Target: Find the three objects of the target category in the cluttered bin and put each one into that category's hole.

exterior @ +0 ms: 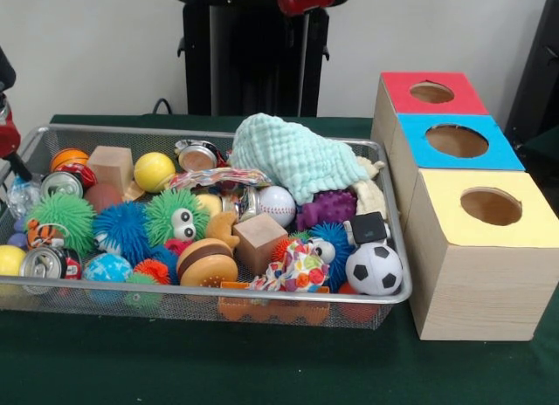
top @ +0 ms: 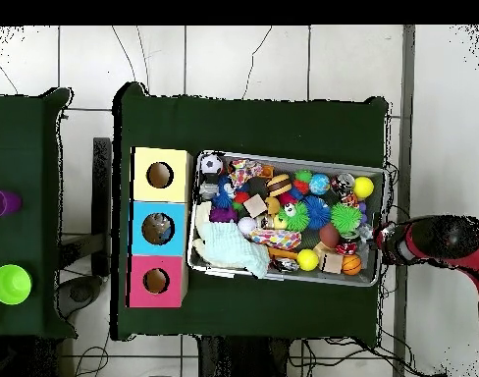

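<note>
**Crowded wire bin, arm parked at its end**

A shallow silver wire-mesh bin (exterior: 210,293) with a thick metal rim sits on a dark green table (exterior: 218,361), heaped with toys. Soft, spiky rubber balls in green (exterior: 59,217) and blue (exterior: 122,230) crowd its left half beside dented metal cans (exterior: 44,262). A waffle-textured mint cloth (exterior: 288,156) mounds at the back. A glossy soccer ball (exterior: 374,268) rests against the right wall, a stitched baseball (exterior: 278,204) sits mid-bin, and a plain wooden cube (exterior: 259,241) stands nearby.

One clear, crinkled plastic lump (exterior: 21,195) shows at the bin's far left end; any others are not made out.

Just right of the bin stand three pale wooden boxes in a touching row. The middle one has a blue top with a round hole (exterior: 457,140), between the red-topped box (exterior: 431,92) and the yellow-topped box (exterior: 491,206).

The red and black gripper (top: 386,239) hangs at the bin's short end opposite the boxes. Whether it is parted or closed cannot be told, nor whether it holds anything.

Bare green cloth runs along the bin's front edge.
</note>
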Controlling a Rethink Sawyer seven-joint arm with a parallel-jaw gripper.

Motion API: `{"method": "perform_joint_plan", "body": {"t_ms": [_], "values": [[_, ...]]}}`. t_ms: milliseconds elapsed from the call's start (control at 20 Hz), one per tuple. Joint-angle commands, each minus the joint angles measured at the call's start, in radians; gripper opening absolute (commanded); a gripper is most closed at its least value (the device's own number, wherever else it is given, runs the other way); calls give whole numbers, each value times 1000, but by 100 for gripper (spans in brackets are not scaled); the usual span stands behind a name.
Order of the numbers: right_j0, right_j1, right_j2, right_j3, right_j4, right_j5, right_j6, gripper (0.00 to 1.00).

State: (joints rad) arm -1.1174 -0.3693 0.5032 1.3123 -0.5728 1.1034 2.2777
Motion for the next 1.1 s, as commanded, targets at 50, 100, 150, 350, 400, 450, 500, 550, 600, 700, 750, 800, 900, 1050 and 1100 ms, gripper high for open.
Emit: {"method": "perform_joint_plan", "body": {"t_ms": [50,100,150,350,400,450,500,550,600,700,750,800,900,1050,1100], "values": [[4,-9,38,-98,-66,-182,-211,0],[3,-10,38,-95,-67,-184,-212,0],[2,-10,38,-93,-68,-188,-212,0],[-6,-8,41,-81,-68,-208,-213,0],[-6,-9,41,-78,-71,-213,-212,0],[-7,-9,40,-76,-72,-217,-211,0],[-9,-9,40,-72,-74,-221,-211,0],[-11,-9,39,-68,-75,-226,-211,0],[-10,-11,37,-66,-78,-226,-209,0],[-4,-22,30,-61,-81,-216,-202,0],[-1,-27,27,-60,-81,-208,-200,0],[3,-34,21,-57,-83,-199,-195,0],[14,-51,4,-47,-91,-184,-178,0],[27,-75,-17,-31,-108,-178,-163,0],[23,-78,-17,-23,-105,-177,-163,0]]}}
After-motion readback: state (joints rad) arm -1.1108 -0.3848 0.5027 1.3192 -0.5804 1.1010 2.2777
